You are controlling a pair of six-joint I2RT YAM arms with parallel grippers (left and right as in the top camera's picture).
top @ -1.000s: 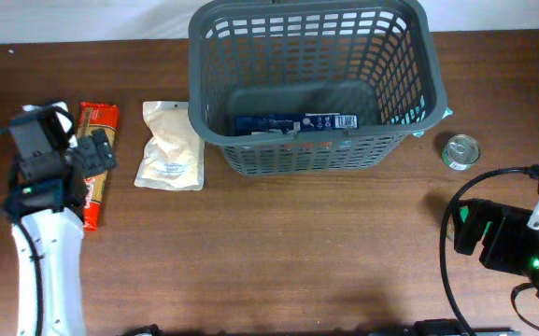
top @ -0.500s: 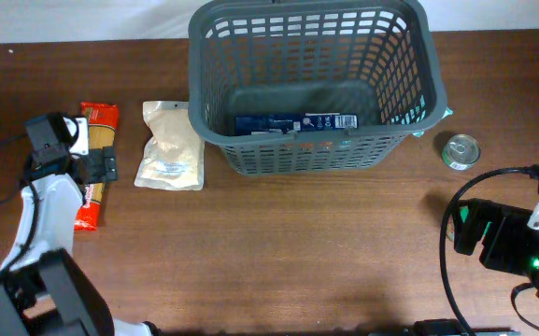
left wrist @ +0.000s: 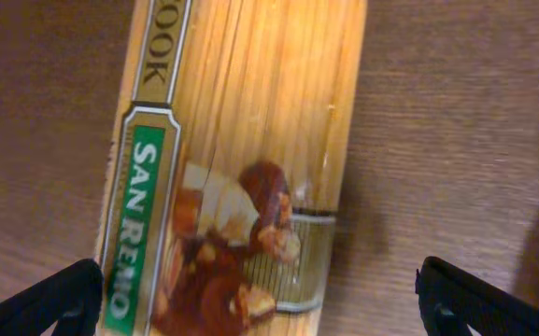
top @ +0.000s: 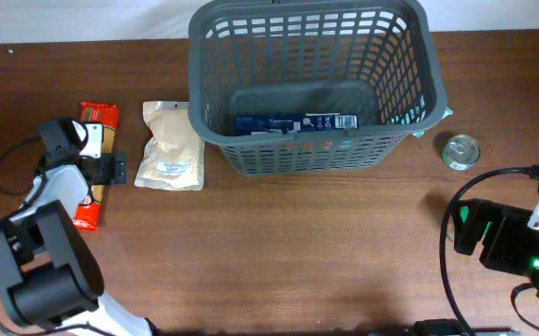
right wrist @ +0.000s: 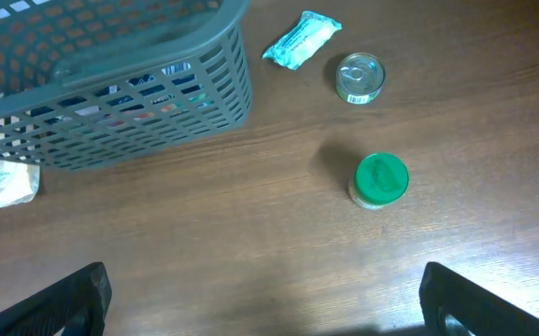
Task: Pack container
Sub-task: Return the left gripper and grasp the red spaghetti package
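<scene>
Left gripper (left wrist: 278, 301): jaws spread wide and holding nothing, poised directly above the spaghetti packet (left wrist: 241, 140). The packet lies flat on the table (top: 297, 252), between the fingertips.

Right gripper (right wrist: 264, 303): jaws likewise wide apart and empty, high above the table near the green-lidded jar (right wrist: 381, 179) and the tin can (right wrist: 360, 77).

A white pouch (top: 171, 147) lies just beside the packet. The container (top: 306, 154) stands upright at the far side of the table, with one dark box (top: 294, 122) on its base.

Judgement: packing is barely begun, and the step in hand is picking up the spaghetti. The next move calls for closure across the packet's narrow width, then a lift clear of the rim.
</scene>
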